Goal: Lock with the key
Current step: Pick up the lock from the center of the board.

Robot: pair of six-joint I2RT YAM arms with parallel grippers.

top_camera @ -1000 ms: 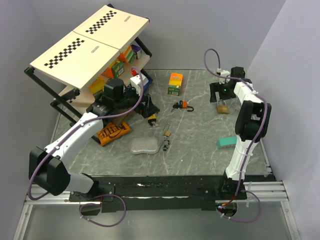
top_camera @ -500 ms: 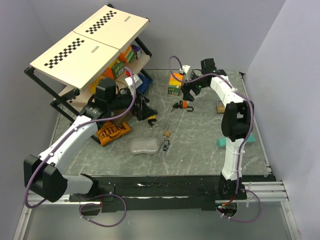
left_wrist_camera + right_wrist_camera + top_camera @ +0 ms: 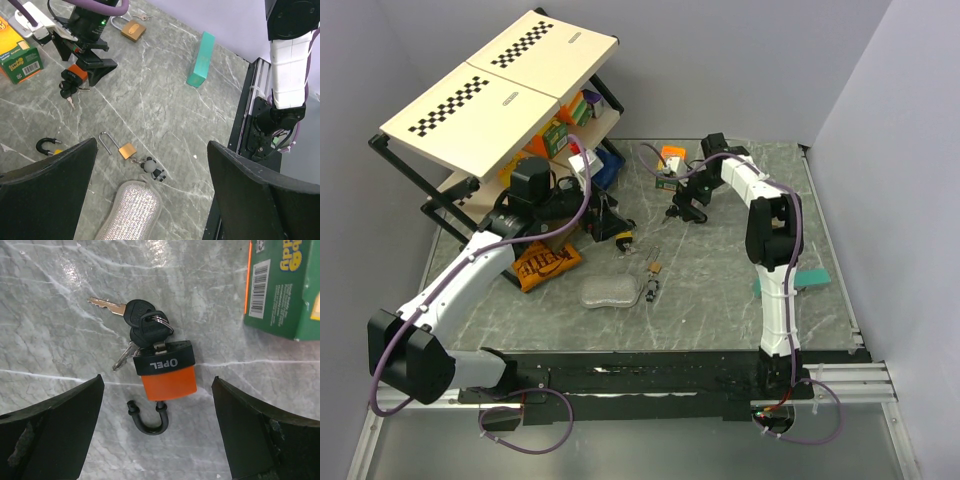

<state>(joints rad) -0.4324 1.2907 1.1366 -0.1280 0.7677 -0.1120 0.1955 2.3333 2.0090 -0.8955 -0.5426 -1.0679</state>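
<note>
Your right claw [image 3: 158, 436] has swung away from the small brass padlock [image 3: 132, 31] and now hangs wide open over the orange plastic-cased padlock [image 3: 167, 374] and its black-headed keys [image 3: 142, 322], so grasp next.

Overhead, only right wrist low over padlock [image 3: 167, 372]

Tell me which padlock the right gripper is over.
The orange OPEL padlock, keys attached, directly below the open right gripper. The long-shackle brass padlock and the other brass padlock lie well away from it.
</note>
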